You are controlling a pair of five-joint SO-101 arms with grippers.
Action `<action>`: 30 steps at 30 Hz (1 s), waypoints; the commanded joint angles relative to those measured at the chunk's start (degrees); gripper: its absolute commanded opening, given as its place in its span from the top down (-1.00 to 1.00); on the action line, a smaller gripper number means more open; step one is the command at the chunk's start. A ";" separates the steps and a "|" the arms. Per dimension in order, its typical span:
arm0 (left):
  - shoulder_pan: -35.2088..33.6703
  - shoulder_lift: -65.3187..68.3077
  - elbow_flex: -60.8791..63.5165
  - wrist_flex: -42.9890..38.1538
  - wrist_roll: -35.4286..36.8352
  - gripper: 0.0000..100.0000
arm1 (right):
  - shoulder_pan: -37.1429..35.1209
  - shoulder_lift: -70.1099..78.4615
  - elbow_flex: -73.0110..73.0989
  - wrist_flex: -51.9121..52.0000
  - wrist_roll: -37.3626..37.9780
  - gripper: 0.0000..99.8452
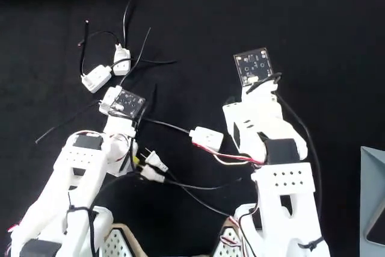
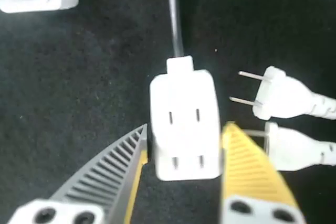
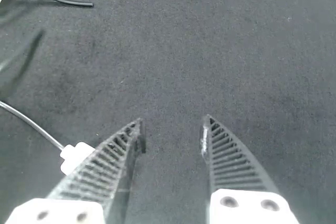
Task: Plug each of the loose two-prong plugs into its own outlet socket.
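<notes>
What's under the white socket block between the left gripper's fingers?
Black cloth shows all around the socket block between the left gripper's fingers. The patch directly beneath is covered by the block, as is whether it touches the cloth.

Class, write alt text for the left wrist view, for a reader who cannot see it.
A white outlet socket sits between the grey and yellow fingers of the left tool, its slots facing the camera. Two loose two-prong plugs lie beside it on black cloth, prongs pointing toward the socket.
</notes>
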 commanded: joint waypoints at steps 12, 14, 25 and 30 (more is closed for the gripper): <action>-1.98 -0.26 -3.91 -3.08 -24.00 0.49 | -0.88 -0.66 -0.48 -0.97 0.44 0.64; -4.09 -0.26 -5.67 -2.99 -23.56 0.35 | -0.88 -0.66 -0.48 -0.97 0.44 0.64; -1.36 -1.67 -20.70 18.37 -21.10 0.40 | -2.64 -0.66 0.13 -1.14 0.44 0.64; 6.46 -9.32 -21.41 26.37 -21.01 0.47 | -2.46 -0.75 0.13 -1.14 0.44 0.64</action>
